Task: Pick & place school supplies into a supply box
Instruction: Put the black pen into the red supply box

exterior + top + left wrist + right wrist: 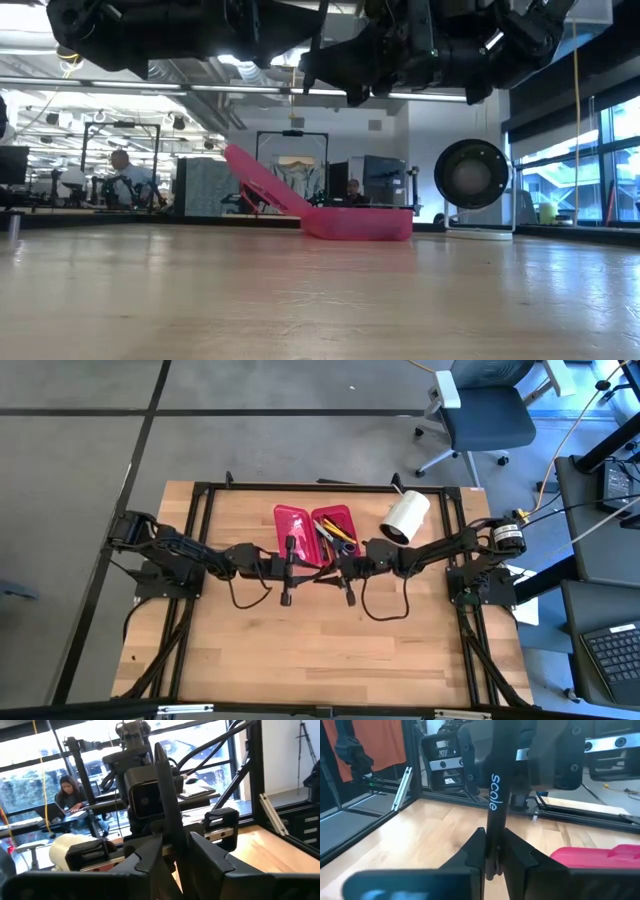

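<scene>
Pale smooth wooden table (300, 650); translucent glossy pink plastic supply box (350, 221); matt black pen (495, 795).

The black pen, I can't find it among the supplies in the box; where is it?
Held upright between the two grippers, right gripper shut on the black pen, above the table just in front of the supply box.

Both arms are stretched inward above the table, wrists raised and facing each other. The right gripper (492, 855) is pinched on a thin black pen (496, 795); the left gripper (172, 857) flanks it loosely.
</scene>
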You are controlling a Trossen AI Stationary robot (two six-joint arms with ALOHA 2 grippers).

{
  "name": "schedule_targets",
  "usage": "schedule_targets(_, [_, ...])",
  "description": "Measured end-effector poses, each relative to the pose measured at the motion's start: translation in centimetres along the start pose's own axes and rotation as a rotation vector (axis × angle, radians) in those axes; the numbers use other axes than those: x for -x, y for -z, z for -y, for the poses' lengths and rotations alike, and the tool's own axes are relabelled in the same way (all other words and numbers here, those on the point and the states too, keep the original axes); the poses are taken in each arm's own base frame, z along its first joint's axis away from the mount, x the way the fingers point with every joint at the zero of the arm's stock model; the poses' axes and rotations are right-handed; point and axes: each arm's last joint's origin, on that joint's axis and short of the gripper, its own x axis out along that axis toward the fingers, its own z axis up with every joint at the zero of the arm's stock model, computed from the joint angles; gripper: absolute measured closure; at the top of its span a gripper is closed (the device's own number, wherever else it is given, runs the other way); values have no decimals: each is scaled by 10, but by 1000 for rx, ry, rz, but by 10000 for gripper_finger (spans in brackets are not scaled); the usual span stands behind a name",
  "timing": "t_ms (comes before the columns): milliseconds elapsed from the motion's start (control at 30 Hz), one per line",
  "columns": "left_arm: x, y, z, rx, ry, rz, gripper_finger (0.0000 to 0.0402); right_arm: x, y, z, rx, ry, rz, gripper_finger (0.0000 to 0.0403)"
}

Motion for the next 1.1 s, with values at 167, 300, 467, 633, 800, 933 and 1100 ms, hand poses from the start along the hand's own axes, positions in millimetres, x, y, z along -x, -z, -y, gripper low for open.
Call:
schedule_targets(167, [0, 0, 0, 36, -6, -5, 285, 0, 1, 1, -13, 51, -17, 357])
schedule_targets(300, [0, 3, -1, 54, -38, -33, 246, 0, 3, 4, -47, 141, -41, 358])
schedule_targets(467, [1, 11, -3, 15, -159, -136, 216, 3, 11, 14, -103, 253, -115, 357])
schedule_targets(633, [7, 13, -10, 3, -376, -248, 214, 9, 20, 27, -185, 323, -186, 356])
schedule_targets(800, [16, 9, -14, 80, -460, -324, 216, 20, 28, 48, -328, 408, -263, 355])
schedule_targets(933, [22, 7, -15, 138, -399, -366, 217, 28, 33, 72, -429, 488, -423, 355])
schedule_targets(1100, [26, 5, -14, 177, -352, -385, 217, 33, 17, 97, -515, 510, -659, 355])
